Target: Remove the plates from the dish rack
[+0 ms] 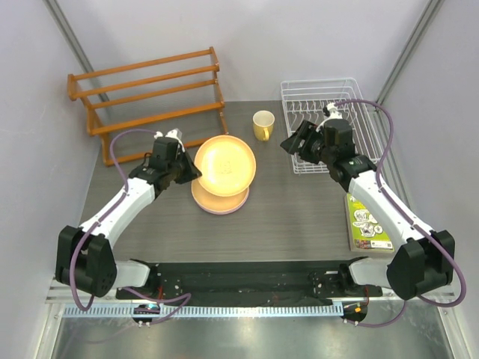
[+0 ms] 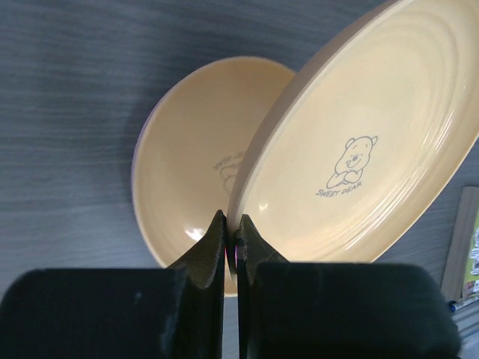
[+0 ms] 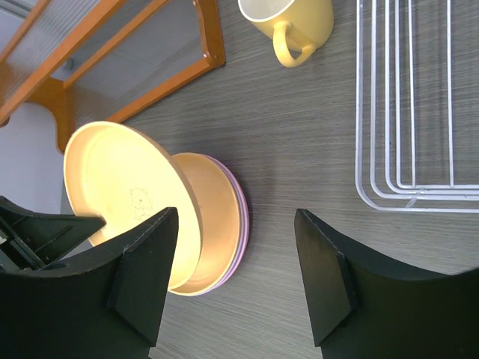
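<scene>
left jaws pinch the near rim of an orange-yellow plate [image 2: 359, 149], pressed hard together on it, and the plate hangs tilted, its face rising away from the jaws. just below it on the desk [image 1: 299, 217] lies the stack: a second orange-yellow plate [image 2: 187, 149] on top, a lilac plate [image 3: 241, 215] beneath. whether the held rim touches the stack, i can't tell. here's the relation that counts: the stack sits straight beyond and under the left jaws, so the left arm is the nearer one, and i'd judge the plate wants laying flat down onto it. right jaws hang spread wide and empty, over bare desk between the stack and the dish rack [image 1: 307, 108]. farther back stands the yellow mug [image 1: 263, 125]. no plate shows among the rack wires in view.
</scene>
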You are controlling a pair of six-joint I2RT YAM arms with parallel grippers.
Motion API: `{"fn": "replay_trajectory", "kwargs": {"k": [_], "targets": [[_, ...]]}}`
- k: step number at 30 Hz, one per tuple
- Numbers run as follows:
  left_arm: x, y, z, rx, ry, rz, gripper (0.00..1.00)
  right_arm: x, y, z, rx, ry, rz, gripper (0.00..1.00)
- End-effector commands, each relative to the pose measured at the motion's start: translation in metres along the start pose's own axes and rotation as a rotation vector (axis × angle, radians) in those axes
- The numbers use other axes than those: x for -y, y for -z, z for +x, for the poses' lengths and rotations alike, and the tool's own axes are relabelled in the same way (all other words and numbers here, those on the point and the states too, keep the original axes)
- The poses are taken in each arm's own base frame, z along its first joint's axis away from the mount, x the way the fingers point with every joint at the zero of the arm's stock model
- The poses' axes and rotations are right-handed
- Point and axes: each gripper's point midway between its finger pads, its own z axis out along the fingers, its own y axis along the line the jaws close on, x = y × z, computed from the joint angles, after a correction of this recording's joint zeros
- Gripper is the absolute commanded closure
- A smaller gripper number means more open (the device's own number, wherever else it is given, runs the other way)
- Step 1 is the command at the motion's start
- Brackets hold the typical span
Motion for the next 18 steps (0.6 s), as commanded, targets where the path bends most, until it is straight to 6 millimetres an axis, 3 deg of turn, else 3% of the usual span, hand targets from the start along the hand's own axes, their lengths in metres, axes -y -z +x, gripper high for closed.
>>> {"fn": "replay_trajectory", "kwargs": {"k": [1, 8, 18], "targets": [[-0.022, 0.009, 0.025, -0.07, 0.016, -0.081, 1.0, -0.008, 0.003, -0.021, 0.051, 0.034, -0.011, 0.31], [-0.037, 0.006, 0.046, -0.136, 0.028, -0.128, 1.0, -0.004, -0.002, -0.016, 0.034, 0.034, -0.001, 0.31], [-0.048, -0.007, 0.041, -0.104, 0.019, -0.176, 1.0, 0.0, -0.007, -0.011, 0.013, 0.032, 0.006, 0.31]]}}
